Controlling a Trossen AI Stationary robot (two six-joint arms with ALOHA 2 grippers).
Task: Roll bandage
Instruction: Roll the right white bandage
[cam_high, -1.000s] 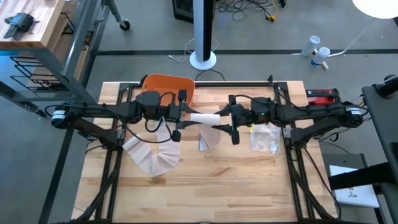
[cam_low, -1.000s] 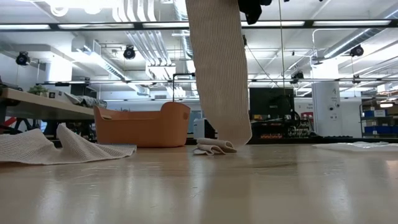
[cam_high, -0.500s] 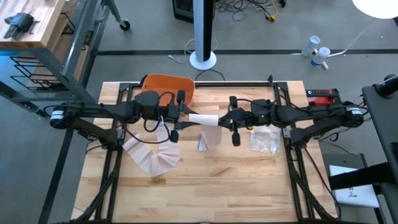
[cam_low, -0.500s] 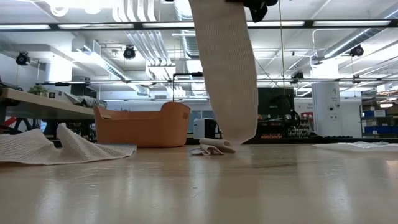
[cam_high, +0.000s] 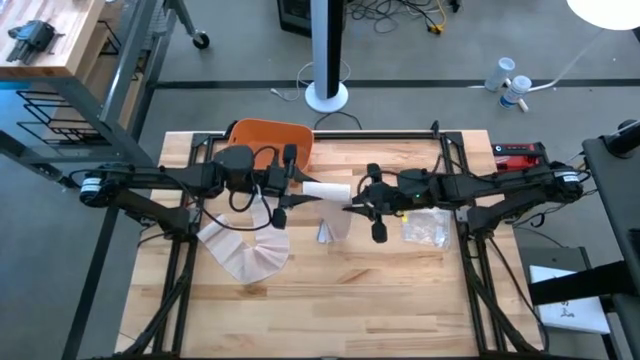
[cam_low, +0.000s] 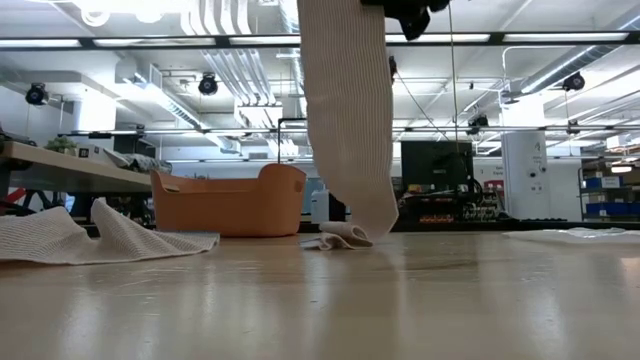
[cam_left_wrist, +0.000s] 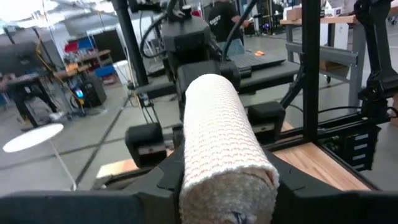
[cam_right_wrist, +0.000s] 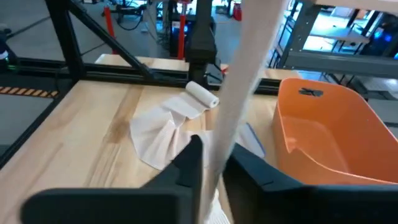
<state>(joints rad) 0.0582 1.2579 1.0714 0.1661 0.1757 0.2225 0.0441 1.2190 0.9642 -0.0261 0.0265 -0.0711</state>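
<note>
Wooden table (cam_high: 330, 285): orange basket (cam_high: 272, 140), loose bandage heap (cam_high: 245, 250), clear plastic bag (cam_high: 426, 225).

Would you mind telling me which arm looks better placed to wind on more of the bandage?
Probably the left: its gripper holds the white rolled bandage, while the right gripper only pinches the hanging strip.

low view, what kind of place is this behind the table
Probably a robotics lab or workshop in an industrial space: exposed ceiling ducts and strip lights, a workbench at left, and racks with monitors beyond the hanging bandage.
</note>
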